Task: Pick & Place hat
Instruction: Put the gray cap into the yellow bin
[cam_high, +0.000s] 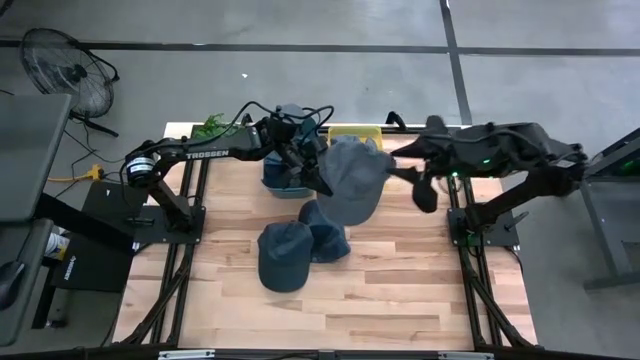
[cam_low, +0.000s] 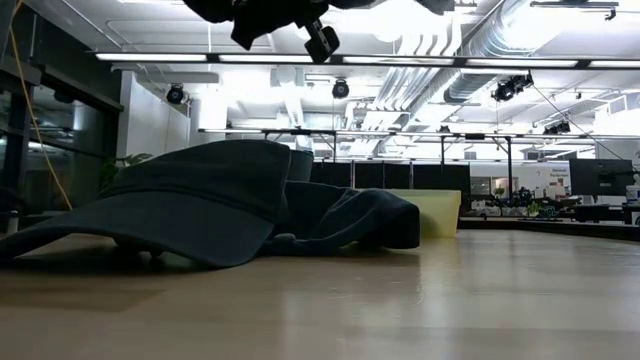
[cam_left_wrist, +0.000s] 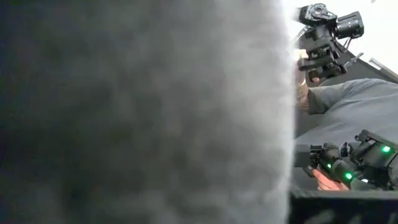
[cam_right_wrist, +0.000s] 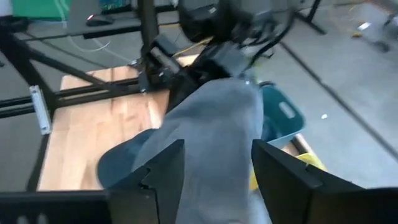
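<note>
A grey hat is held up over the far middle of the table, clear of it. My left gripper is shut on the hat's left edge, and grey cloth fills most of its wrist view. My right gripper is open at the hat's right side. Its two fingers stand on either side of the hanging cloth, and no touch shows. Two dark blue hats lie on the table below, one overlapping the other. My left gripper holds the grey hat by its upper end, coming at it from the table's left side. The cloth and the gripper itself hide the fingers, so the kind of hold does not show. The hat hangs below the gripper, lifted clear of the table.
A blue bin stands under the left arm at the far edge, with a yellow container beside it and a green plant at the far left corner. The wooden table nearer than the lying hats is bare. The two lying hats take up the left and middle of the low view.
</note>
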